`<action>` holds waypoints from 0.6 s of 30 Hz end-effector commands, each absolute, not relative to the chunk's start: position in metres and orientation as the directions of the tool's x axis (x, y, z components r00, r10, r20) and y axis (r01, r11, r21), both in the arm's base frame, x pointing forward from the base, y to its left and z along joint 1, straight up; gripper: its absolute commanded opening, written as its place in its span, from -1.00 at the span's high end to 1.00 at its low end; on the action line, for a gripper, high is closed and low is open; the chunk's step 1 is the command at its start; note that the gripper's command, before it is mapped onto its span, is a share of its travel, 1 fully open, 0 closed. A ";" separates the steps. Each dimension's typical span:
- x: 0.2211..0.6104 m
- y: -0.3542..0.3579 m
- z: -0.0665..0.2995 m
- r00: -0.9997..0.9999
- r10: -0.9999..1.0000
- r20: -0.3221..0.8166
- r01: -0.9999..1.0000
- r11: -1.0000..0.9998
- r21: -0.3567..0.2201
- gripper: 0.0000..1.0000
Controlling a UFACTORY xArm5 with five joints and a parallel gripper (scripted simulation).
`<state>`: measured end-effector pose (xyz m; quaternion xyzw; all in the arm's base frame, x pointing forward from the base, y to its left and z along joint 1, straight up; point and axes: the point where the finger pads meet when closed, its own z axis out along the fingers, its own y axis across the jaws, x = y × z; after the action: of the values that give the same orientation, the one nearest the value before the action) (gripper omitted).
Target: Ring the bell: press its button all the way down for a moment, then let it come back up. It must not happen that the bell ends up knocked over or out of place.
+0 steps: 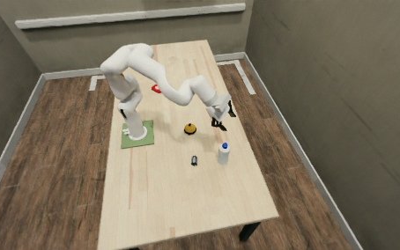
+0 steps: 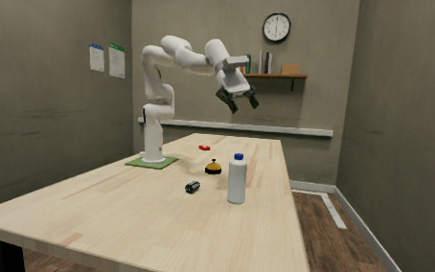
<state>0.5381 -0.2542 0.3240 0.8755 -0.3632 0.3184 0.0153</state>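
The bell is a small orange-yellow dome on a black base, standing on the wooden table near its middle; it also shows in the exterior view. My gripper is open and empty, held high above the table, to the right of the bell and well clear of it. In the exterior view the gripper hangs far above the bell with its black fingers spread and pointing down.
A white bottle with a blue cap stands upright near the right table edge, in front of the bell. A small dark cylinder lies beside it. A red object lies farther back. The arm's base stands on a green mat.
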 end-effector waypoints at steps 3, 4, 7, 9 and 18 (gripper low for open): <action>0.539 -0.254 0.326 0.531 -0.625 0.572 -0.645 -0.736 -0.206 -1.00; 0.539 -0.254 0.326 0.531 -0.625 0.572 -0.645 -0.736 -0.206 -1.00; 0.539 -0.254 0.326 0.531 -0.625 0.572 -0.645 -0.736 -0.206 -1.00; 0.539 -0.254 0.326 0.531 -0.625 0.572 -0.645 -0.736 -0.206 -1.00; 0.538 -0.253 0.325 0.535 -0.625 0.569 -0.644 -0.737 -0.204 -1.00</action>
<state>0.5381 -0.2542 0.3239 0.8755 -0.3632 0.3183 0.0153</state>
